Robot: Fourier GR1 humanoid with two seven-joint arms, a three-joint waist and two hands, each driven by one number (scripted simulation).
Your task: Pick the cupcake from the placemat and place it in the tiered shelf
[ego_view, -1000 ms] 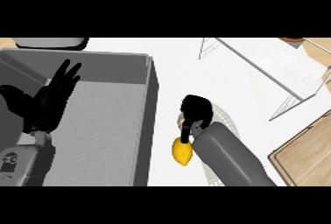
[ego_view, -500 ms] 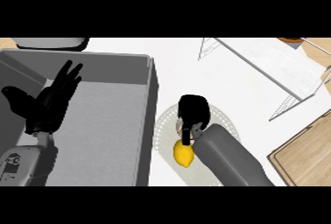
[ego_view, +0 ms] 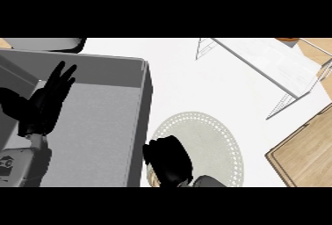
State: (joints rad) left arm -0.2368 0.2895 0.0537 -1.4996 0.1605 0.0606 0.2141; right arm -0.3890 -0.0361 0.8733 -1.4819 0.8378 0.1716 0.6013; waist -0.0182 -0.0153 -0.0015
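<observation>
I see bright, even light on the white counter, with no glare. The grey bin looks darker, and its wall beside my left hand is in shade. My right hand is so black I can't make out its fingers. Edges look soft, not bent.

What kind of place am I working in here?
Likely a kitchen counter: a white worktop with a grey open bin standing on it, a round pale lace-edged placemat, a wooden cutting board and a white wire tiered shelf.
</observation>
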